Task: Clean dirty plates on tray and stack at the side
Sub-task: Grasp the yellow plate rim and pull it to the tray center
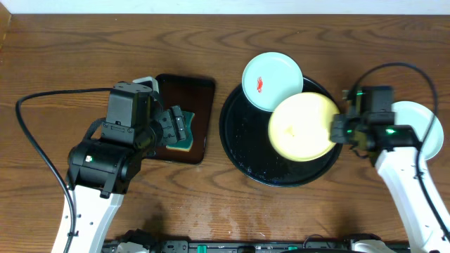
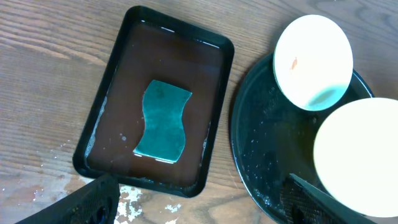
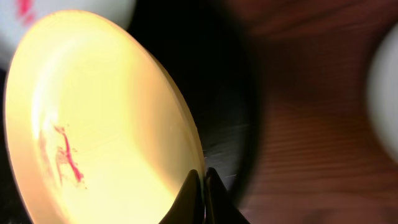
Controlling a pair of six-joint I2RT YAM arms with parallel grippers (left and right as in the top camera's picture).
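A pale yellow plate (image 1: pixel 304 126) with a red smear (image 3: pixel 62 155) lies over the right part of the black tray (image 1: pixel 242 140). My right gripper (image 1: pixel 339 130) is shut on its right rim; in the right wrist view the fingertips (image 3: pixel 204 177) pinch the plate's edge. A mint-blue plate (image 1: pixel 273 81) with a red smear rests on the tray's far rim. Another mint-blue plate (image 1: pixel 422 123) lies on the table at the right, partly under my right arm. My left gripper (image 2: pixel 199 193) hangs open above the brown tray (image 2: pixel 124 93).
A teal sponge (image 2: pixel 163 121) lies in the wet rectangular brown tray (image 1: pixel 200 105), left of the black tray (image 2: pixel 255 143). White flecks mark the wood near the brown tray's front edge. A black cable loops at the left of the table.
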